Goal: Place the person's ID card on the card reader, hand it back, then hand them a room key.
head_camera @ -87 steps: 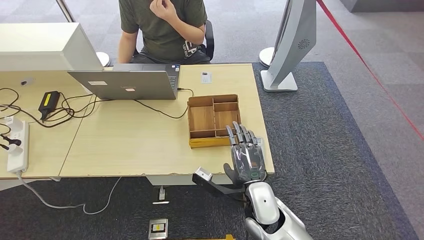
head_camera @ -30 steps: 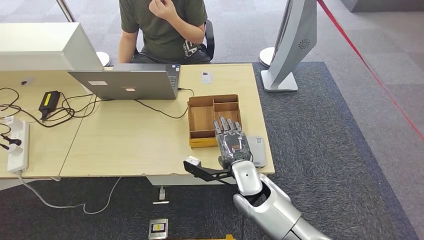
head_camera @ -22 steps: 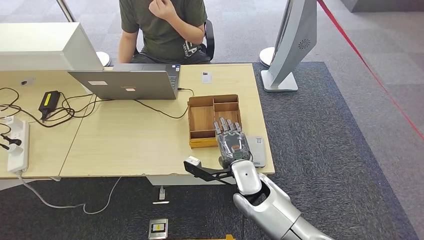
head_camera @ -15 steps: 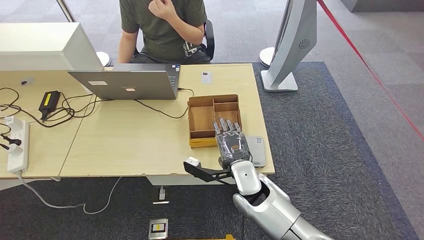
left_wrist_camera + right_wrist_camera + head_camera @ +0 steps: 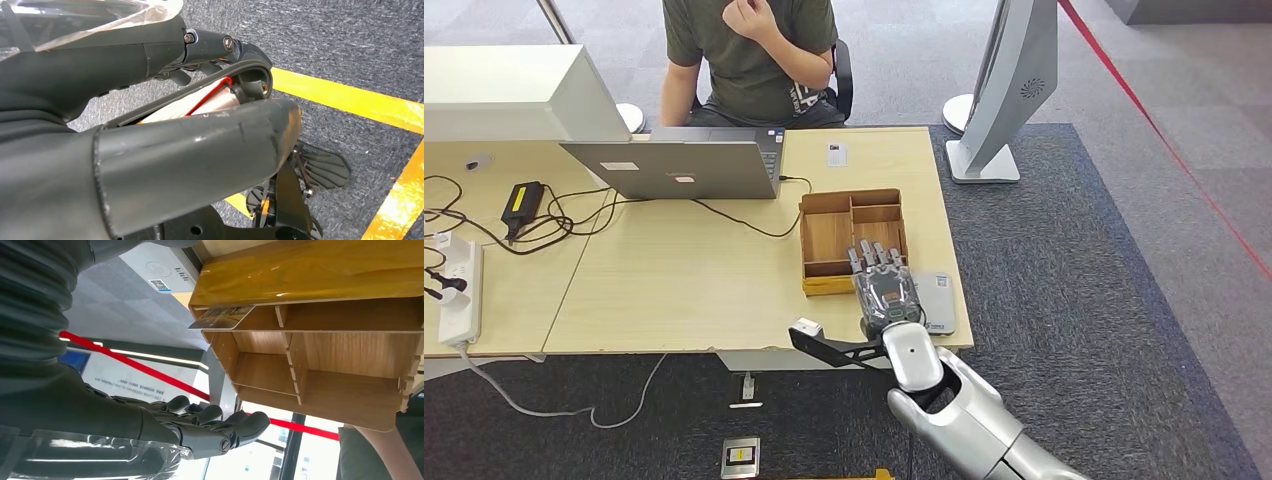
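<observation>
Landmark for all placings: the wooden tray (image 5: 828,237), an open-topped compartment box on the light wood desk (image 5: 674,290).

Hidden or unclear:
- Card reader (image 5: 938,300): grey slab just right of the tray's near corner, partly covered by the right hand (image 5: 886,290); its top face and code label show in the right wrist view (image 5: 162,270).
- Card (image 5: 222,316): thin, printed, lying in the tray compartment nearest the reader, one corner poking past the tray wall; print too small to read, so ID card or room key cannot be told. The hand covers it in the head view.
- Left hand (image 5: 150,125): dark shapes close against its wrist camera; fingers apart or closed cannot be told.
- Person (image 5: 749,50): seated beyond the tray at the desk's far edge, cut off at the top, one hand raised.

Hand and card:
- Right hand flat, fingers straight and slightly apart, holding nothing, above the tray's near right compartment; card below it, not touched.

Surface and room:
- Laptop (image 5: 679,165) left of and beyond the tray; cable running toward the tray.
- Power strip (image 5: 459,295) far left.
- Small white card (image 5: 836,154) beyond the tray.
- Dark carpet (image 5: 1084,300) right of the desk; a red line (image 5: 1164,140) crosses the lighter floor beyond it.
</observation>
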`<state>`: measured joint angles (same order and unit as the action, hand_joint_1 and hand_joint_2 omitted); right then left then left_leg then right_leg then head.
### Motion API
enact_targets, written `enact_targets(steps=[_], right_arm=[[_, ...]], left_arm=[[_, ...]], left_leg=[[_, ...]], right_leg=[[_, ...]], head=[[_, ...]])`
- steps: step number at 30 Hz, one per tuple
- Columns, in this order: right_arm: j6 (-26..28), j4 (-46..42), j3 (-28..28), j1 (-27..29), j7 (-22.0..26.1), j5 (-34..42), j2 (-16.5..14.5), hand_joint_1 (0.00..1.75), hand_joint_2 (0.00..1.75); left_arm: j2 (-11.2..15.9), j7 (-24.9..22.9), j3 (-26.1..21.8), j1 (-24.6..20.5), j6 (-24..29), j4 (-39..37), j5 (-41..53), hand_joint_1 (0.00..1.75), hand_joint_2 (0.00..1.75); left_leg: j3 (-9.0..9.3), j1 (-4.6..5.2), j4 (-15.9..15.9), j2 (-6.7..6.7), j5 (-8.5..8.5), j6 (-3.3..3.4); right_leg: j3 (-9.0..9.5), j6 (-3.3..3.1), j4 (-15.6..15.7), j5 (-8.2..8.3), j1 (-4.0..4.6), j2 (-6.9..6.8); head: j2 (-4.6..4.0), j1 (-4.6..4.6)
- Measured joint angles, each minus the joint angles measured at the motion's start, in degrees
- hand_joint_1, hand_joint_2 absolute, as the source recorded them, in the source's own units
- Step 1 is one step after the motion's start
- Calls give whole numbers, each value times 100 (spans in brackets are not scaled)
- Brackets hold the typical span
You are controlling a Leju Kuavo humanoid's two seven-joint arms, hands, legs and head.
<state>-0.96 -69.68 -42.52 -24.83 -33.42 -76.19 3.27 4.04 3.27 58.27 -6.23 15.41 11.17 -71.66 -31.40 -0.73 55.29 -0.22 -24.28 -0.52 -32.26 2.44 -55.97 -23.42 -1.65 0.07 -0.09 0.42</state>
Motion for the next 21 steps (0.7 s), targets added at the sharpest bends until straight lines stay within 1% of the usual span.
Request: enact_targets(steps=[4,8,10,21], right_arm=[[-33,6,-3,-52,25,137,-22,0,175],[-10,39,28,-73,122,788,-69,0,175],[4,53,32,-91,114,932,-76,0,175],[10,88,33,-122,87,994,-83,0,175]], left_arm=[[0,15,-14,0,4,0,-16,0,0],[0,-6,-46,1,4,0,-28,0,0],[0,-18,-53,2,5,0,-32,0,0],[0,-24,-59,3,7,0,-33,0,0]], left_leg=[[0,0,0,0,0,0],[0,0,0,0,0,0],[0,0,0,0,0,0],[0,0,0,0,0,0]], right_leg=[[0,0,0,0,0,0],[0,0,0,0,0,0],[0,0,0,0,0,0],[0,0,0,0,0,0]], head=[[0,0],[1,0],[1,1],[1,0]])
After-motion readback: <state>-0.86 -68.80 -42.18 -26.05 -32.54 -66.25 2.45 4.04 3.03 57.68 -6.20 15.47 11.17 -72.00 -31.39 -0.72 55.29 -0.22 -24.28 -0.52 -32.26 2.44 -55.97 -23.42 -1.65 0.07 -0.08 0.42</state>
